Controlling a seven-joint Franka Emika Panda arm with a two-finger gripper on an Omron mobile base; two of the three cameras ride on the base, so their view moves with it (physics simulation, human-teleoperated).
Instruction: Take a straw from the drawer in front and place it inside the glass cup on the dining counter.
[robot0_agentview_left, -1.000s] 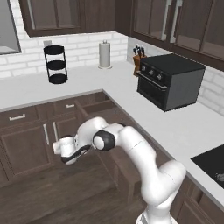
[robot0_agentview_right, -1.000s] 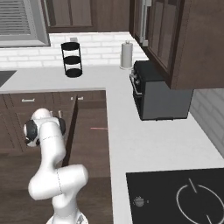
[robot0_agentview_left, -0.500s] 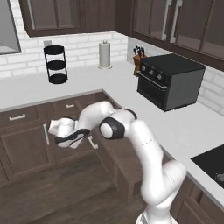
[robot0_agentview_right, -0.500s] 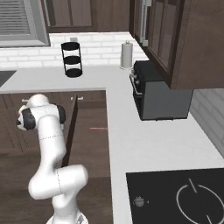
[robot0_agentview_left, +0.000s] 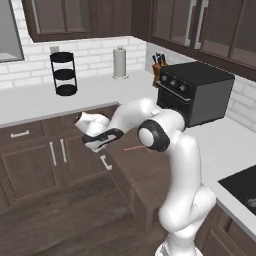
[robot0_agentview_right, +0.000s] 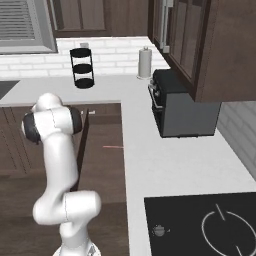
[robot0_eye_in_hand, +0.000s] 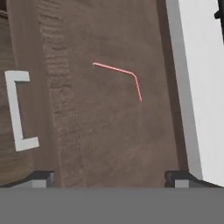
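Open drawer seen from above in the hand view: its dark-brown floor carries the straw, a thin red-pink line with a bent end, lying flat and alone near the middle of the floor. The silver bar handle sits on the drawer front at the left of this view; a white desk edge runs along the right. The end effector's two dark fingertips stand far apart at the bottom corners, spread wide, holding nothing and well clear of the straw.

Left base view: the end effector hangs above the drawer's front end, just beside the handle, with the straw showing as a faint pink line on the drawer floor behind it. On the desk along the brick-tiled wall stand a black tiered rack, a paper-towel roll, a knife block and a black oven.

Right base view: the straw lies inside the pulled-out drawer, near the desk edge.
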